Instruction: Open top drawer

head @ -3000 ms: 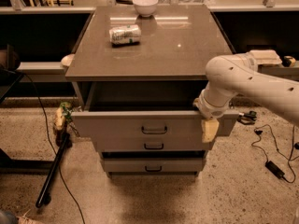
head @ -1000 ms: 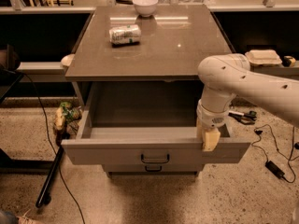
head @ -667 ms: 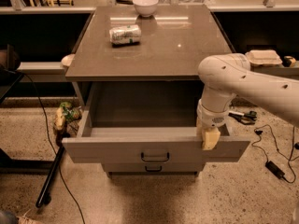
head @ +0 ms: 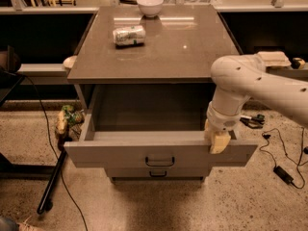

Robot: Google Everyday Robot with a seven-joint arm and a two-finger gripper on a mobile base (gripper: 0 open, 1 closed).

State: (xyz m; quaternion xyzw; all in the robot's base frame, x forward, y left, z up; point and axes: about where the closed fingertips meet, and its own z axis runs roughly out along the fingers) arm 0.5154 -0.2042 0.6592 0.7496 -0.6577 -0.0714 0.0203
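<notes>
On the speckled floor at 7 o'clock a black pole (head: 49,186) lies slanted, and at 4 o'clock a small black power adapter (head: 283,174) sits on its cable.

The top drawer (head: 110,155) is pulled well out from under the table (head: 192,52) towards 6 o'clock. Its wide grey front is the nearest part of the cabinet, with the black pull handle (head: 160,161) at its middle and the deep grey box showing behind it. Just under it the front of a narrower drawer (head: 130,173) shows, set further back, with its own small black handle (head: 150,174).

The gripper (head: 219,141) sits at the right end of the top drawer's front, at about 4 o'clock from the drawer's middle. Its yellowish tip lies over the upper edge of the front and touches it. Whether it is open or closed on that edge cannot be told. The white arm (head: 255,83) comes in from 3 o'clock and bends down to it.

Off the drawer's left side, at 9 o'clock, a small yellow and green object (head: 65,119) is near the floor.

Further back a silver can (head: 129,35) lies on its side on the table top at 11 o'clock. Beyond it, at 12 o'clock near the far edge, a white bowl (head: 150,5) stands upright.
</notes>
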